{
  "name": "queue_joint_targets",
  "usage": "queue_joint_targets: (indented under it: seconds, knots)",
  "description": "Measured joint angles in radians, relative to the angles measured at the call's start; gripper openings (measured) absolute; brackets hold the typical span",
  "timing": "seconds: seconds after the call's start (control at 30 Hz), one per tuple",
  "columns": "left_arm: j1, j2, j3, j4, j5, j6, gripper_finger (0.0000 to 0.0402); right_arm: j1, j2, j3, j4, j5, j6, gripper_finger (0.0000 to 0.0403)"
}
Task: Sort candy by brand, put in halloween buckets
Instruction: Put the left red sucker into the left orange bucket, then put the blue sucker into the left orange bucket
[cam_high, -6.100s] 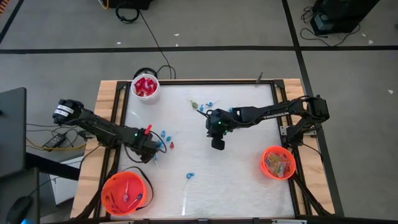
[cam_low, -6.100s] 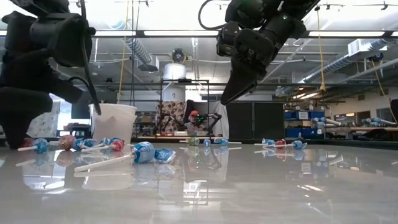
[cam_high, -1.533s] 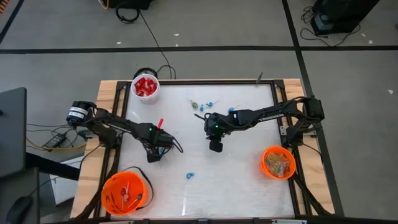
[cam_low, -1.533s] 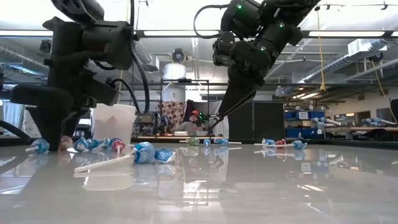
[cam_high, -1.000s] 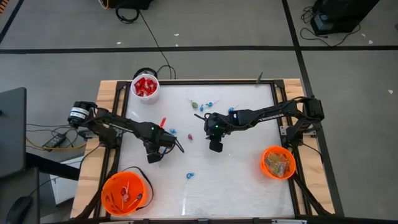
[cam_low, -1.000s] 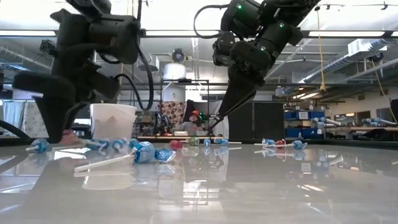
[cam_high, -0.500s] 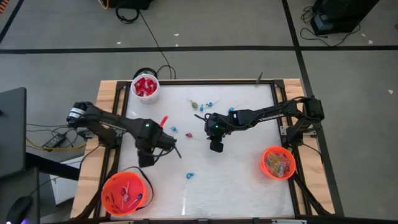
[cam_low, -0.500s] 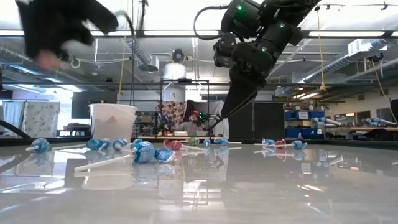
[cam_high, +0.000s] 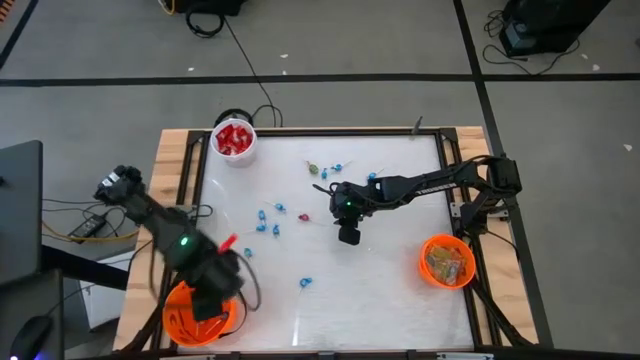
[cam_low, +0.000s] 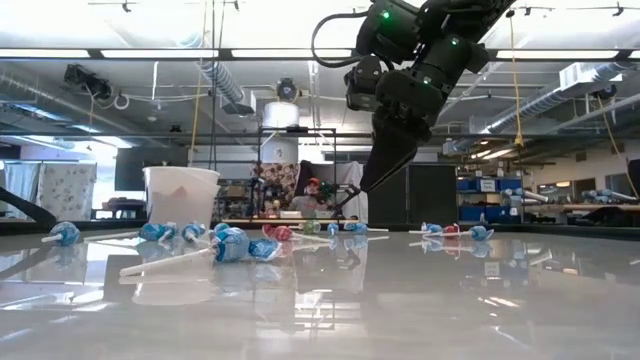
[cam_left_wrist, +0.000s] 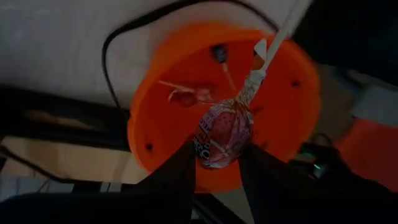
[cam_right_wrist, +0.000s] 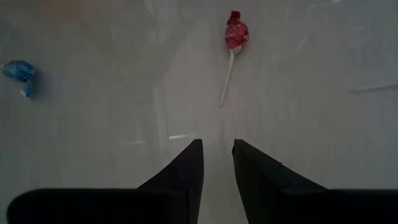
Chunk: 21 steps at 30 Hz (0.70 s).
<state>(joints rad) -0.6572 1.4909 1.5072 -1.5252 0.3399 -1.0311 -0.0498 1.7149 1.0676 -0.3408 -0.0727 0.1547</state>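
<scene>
My left gripper (cam_left_wrist: 217, 155) hangs over the near-left orange bucket (cam_left_wrist: 155, 93), shut on a pink-wrapped lollipop (cam_left_wrist: 225, 127). In the high view this gripper (cam_high: 212, 300) sits above that bucket (cam_high: 175, 310), which holds a few sweets. My right gripper (cam_high: 349, 236) hovers over the table's middle, its fingers (cam_right_wrist: 189, 165) a little apart with nothing between them. A red lollipop (cam_right_wrist: 236, 31) lies on the table ahead of it. More lollipops (cam_high: 270, 216) lie loose on the table. My left gripper pinches the lollipop's wrapped head (cam_left_wrist: 214, 146) between its two fingers, coming from above and pointing steeply down. The white stick (cam_left_wrist: 280, 34) juts out beyond the fingertips. The lollipop is lifted clear, above the bucket's opening.
A white pail (cam_high: 234, 140) of red sweets stands at the far left corner. A second orange bucket (cam_high: 446, 260) with mixed candy stands near right. Several lollipops (cam_high: 340, 166) lie near the far edge, and one blue one (cam_high: 305, 283) lies toward the near edge.
My left gripper has risen from the lollipop cluster at the table's left middle and swung toward the near left corner, carrying the pink lollipop over the orange bucket. The other lollipops there stay scattered on the table.
</scene>
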Motion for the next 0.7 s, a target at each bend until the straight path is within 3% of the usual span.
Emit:
queue_joint_targets:
  seconds: [0.17,0.37,0.53,0.7]
  knots:
    - [-0.119,0.004,-0.079,0.065,-0.051,-0.157,0.0124,0.000,0.000,0.000,0.009,0.000,0.002,0.0100]
    - [-0.173,0.004,-0.158,0.040,-0.037,-0.235,0.0143,0.000,0.000,0.000,0.025,0.000,0.011,0.0100]
    - [-0.170,0.004,-0.177,0.042,-0.021,-0.174,0.0179,0.000,0.000,0.000,0.031,0.000,0.024,0.0100]
    - [-0.105,0.004,-0.136,0.049,-0.160,-0.052,0.0214,0.000,0.000,0.000,0.031,0.000,0.010,0.0100]
